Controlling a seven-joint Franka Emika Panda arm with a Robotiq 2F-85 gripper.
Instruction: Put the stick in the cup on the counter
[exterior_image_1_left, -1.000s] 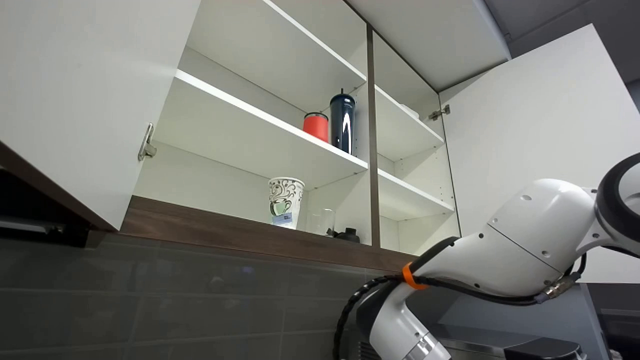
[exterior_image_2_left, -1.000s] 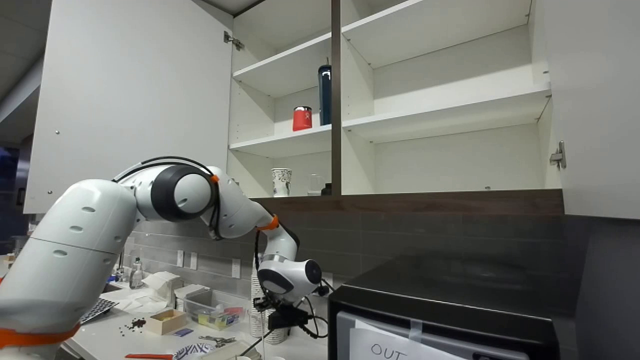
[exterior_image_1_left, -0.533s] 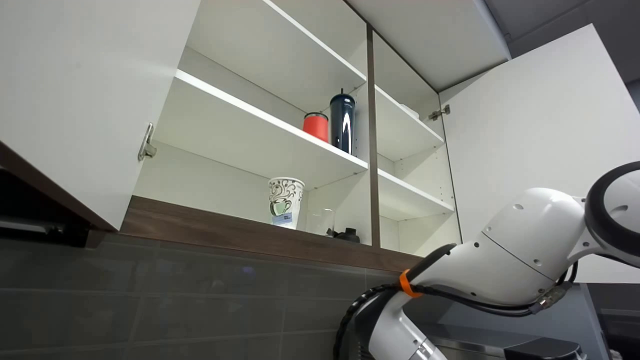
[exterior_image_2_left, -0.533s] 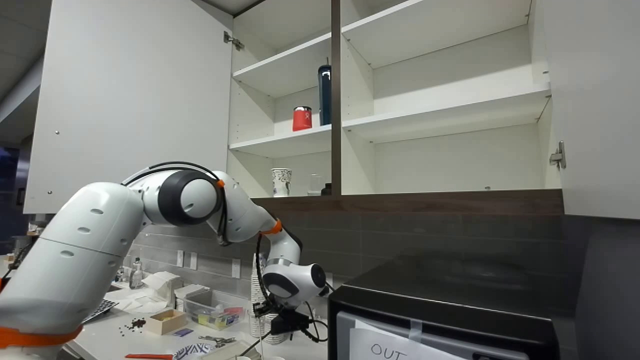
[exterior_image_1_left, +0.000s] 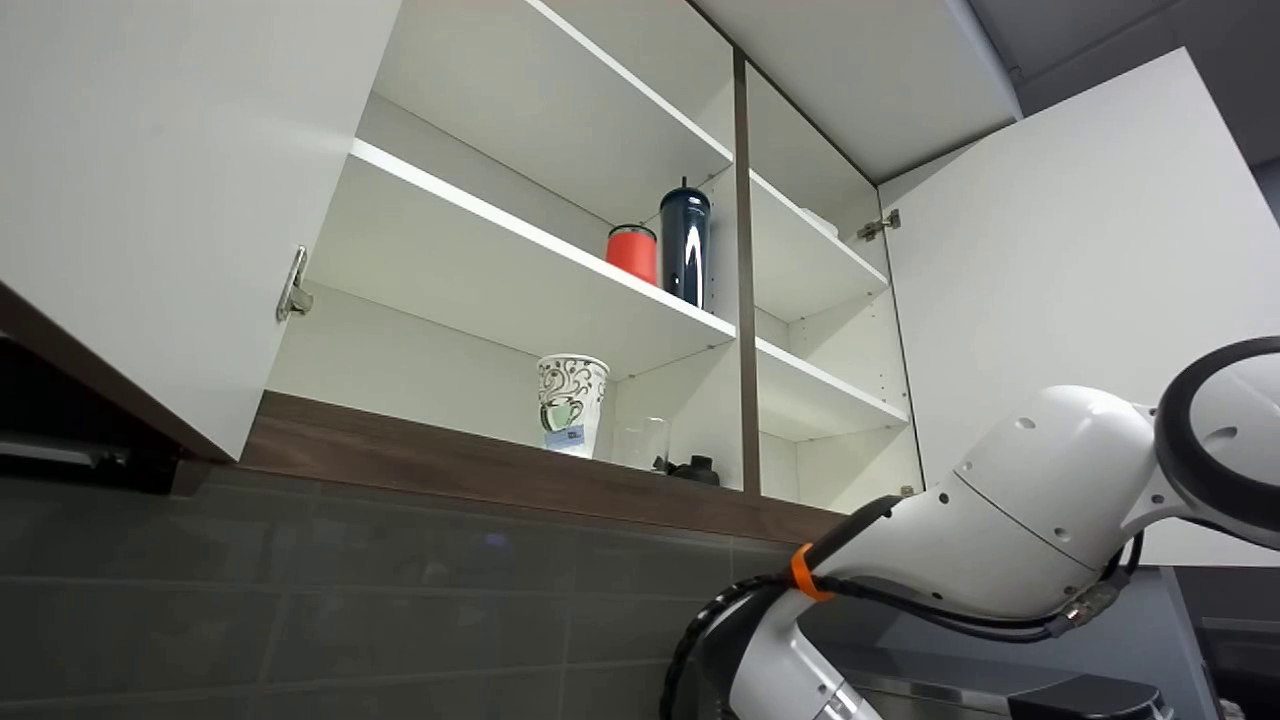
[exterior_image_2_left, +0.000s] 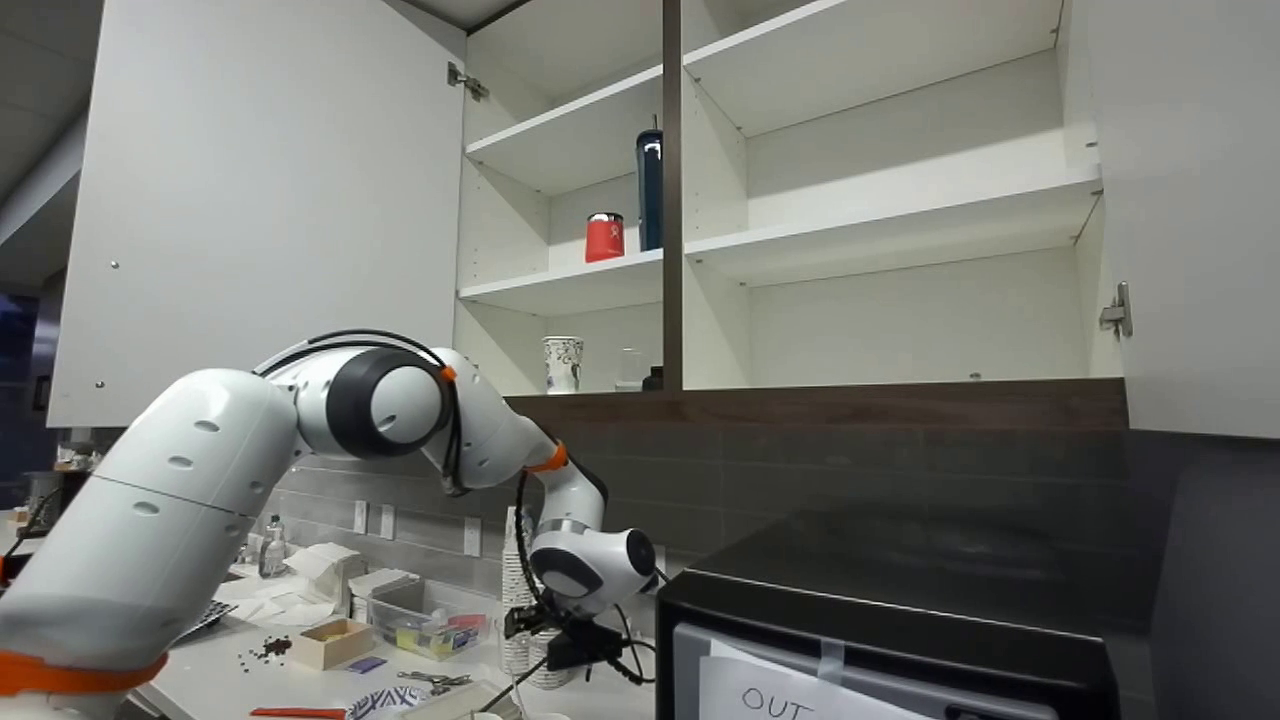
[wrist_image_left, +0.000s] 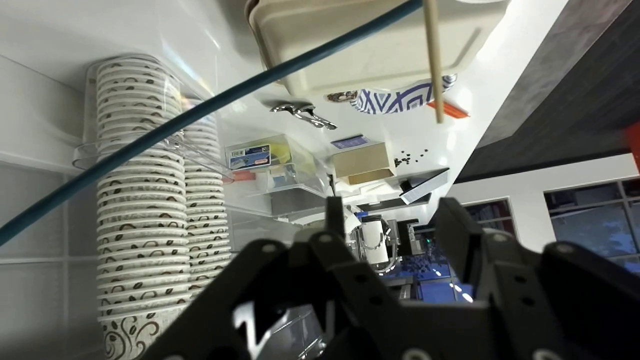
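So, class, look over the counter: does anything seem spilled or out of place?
Yes: dark bits lie loose on the counter beside the box, some clumped, others strewn, in no container, so they look spilled. They are too small to identify.

In the wrist view, a wooden stick (wrist_image_left: 434, 62) shows before the tray (wrist_image_left: 375, 57), right of stacked paper cups (wrist_image_left: 142, 235).

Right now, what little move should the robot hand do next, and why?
Probably ease the gripper gently straight back: its jaws stand open and the stick shows apart from them. Go slowly: its lower end is out of sight.
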